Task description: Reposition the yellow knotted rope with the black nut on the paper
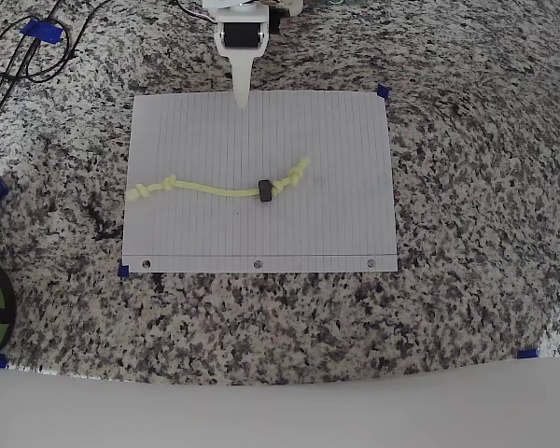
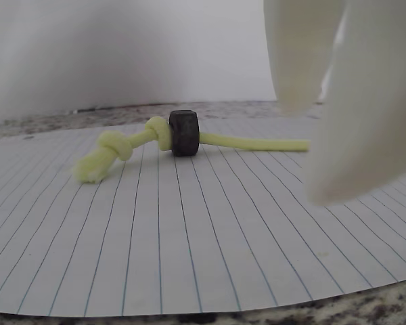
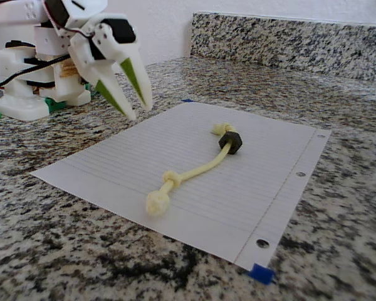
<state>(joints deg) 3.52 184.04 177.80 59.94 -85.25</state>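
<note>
From the wrist view my gripper is a blurred pale mass, cropping the yellow knotted rope at its right end. The rope and its black nut lie mid-sheet on the lined paper (punched holes along the near edge), on a speckled granite counter. The fingers hang parted and empty above the paper's far edge.

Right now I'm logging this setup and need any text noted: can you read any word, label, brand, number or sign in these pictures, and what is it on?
None: no readable text in any view.
The paper carries only blank ruled lines and punched holes.
The black nut shows no marking, nor does the rope.
The gripper and the blue tape bear no label.
</note>
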